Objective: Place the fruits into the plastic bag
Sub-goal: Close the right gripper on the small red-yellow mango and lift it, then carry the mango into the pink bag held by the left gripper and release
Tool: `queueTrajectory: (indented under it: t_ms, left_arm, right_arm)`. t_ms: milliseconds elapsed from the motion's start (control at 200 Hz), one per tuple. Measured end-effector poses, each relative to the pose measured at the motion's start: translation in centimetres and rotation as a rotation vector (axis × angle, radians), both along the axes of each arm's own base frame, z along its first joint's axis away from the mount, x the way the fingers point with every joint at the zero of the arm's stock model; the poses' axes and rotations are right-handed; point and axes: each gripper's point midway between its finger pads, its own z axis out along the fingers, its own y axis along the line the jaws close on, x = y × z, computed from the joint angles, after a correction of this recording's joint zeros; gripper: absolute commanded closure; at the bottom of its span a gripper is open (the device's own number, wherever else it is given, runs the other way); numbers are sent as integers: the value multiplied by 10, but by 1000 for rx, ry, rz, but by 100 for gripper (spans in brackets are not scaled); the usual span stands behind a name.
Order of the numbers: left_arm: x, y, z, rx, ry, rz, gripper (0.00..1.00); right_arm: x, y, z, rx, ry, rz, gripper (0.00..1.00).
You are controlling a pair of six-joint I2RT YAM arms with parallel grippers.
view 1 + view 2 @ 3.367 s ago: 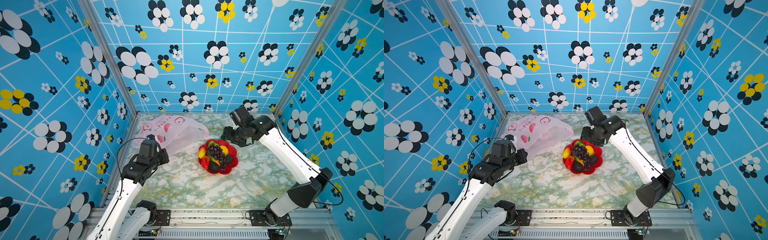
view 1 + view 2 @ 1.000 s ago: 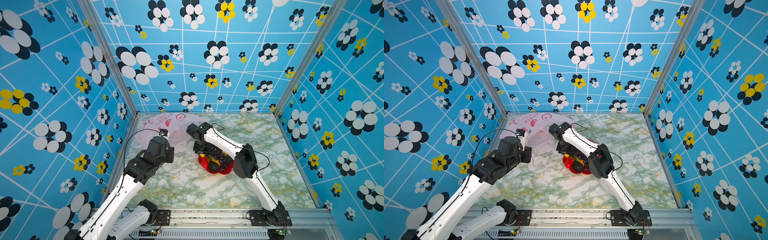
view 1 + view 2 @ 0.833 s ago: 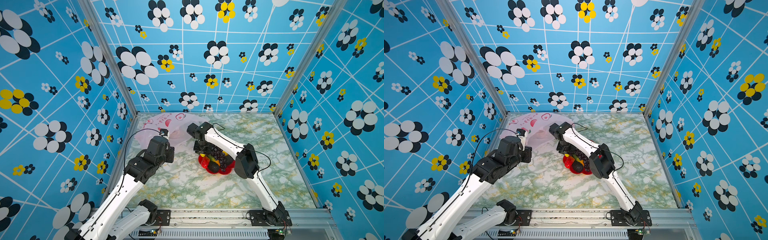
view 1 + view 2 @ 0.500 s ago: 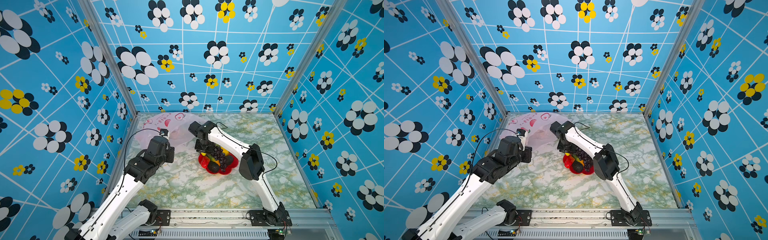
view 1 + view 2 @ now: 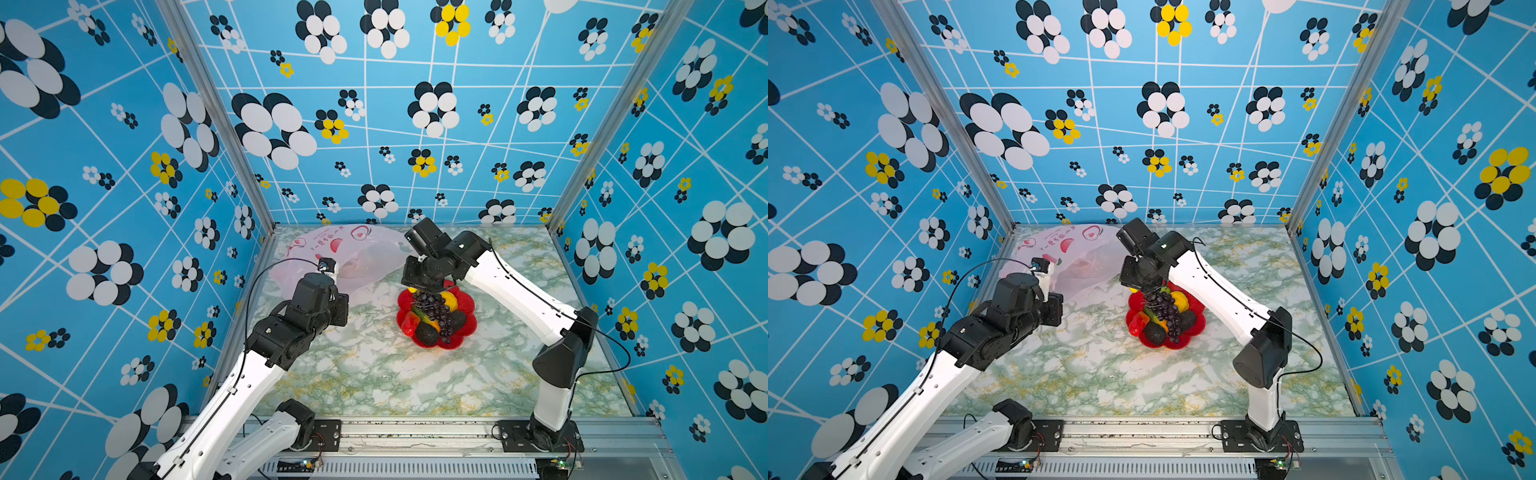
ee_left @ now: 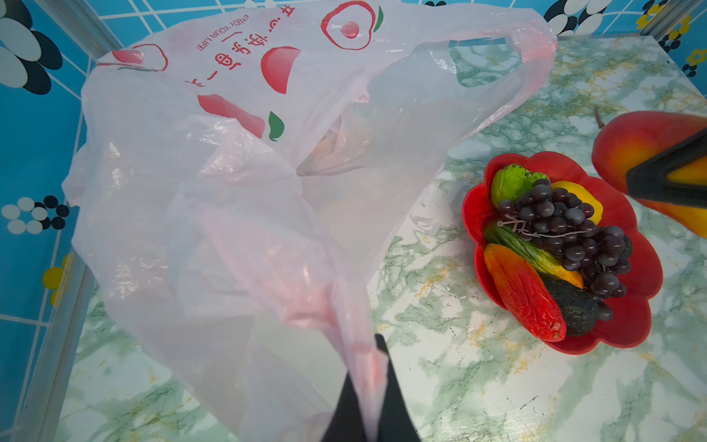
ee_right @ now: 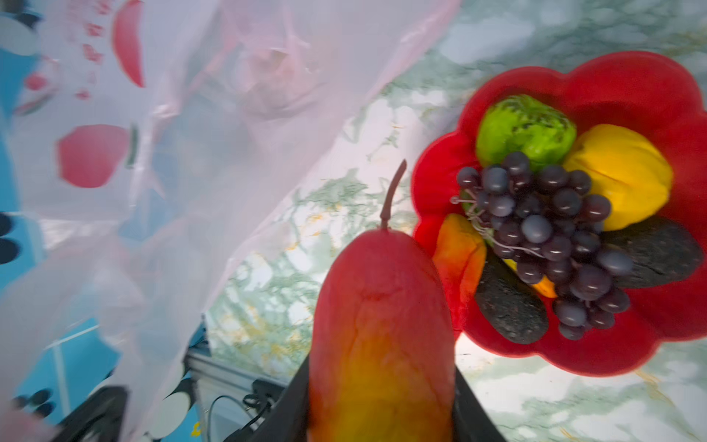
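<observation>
The right tool [image 5: 424, 286] is gripping the mango [image 7: 382, 325], stem leading; in a top view the plastic bag [image 5: 365, 257] is lying at its ten o'clock, the left tool [image 6: 367, 375] pinching the rim.

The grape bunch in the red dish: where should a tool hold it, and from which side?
Probably best to grip the grape bunch across its wide middle, coming straight down from above. It lies on top of the other fruits in the red dish, so no fruit covers it, while the rim and neighbours block the sides. The thin stem threads near the green fruit look too slight.
</observation>
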Motion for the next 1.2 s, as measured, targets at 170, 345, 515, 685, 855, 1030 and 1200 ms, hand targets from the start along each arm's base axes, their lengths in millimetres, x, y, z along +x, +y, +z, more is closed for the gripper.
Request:
queueTrajectory:
  t_ms: [170,345,515,685,855,1030,1200]
  left_arm:
    - [-1,-1,1,-10,1,-4,100]
    - [-2,-4,1,-24,6,-16,100]
    - [-4,-6,2,-35,4,-26,100]
    - [-7,-6,7,-63,-5,-23,100]
    - [-9,-13,6,-105,13,-42,100]
    - [-9,-23,3,-147,44,-62,100]
    - [-7,-30,-1,-171,67,-77,100]
  right_arm:
    - [9,42,3,137,12,82,77]
    - [38,92,-17,211,38,140,78]
    - [62,132,-49,257,68,179,79]
    - [66,146,-89,265,154,179,79]
    - [75,149,-107,294,206,133,79]
    - [90,153,-110,344,216,64,76]
    - [104,159,-119,392,228,1,73]
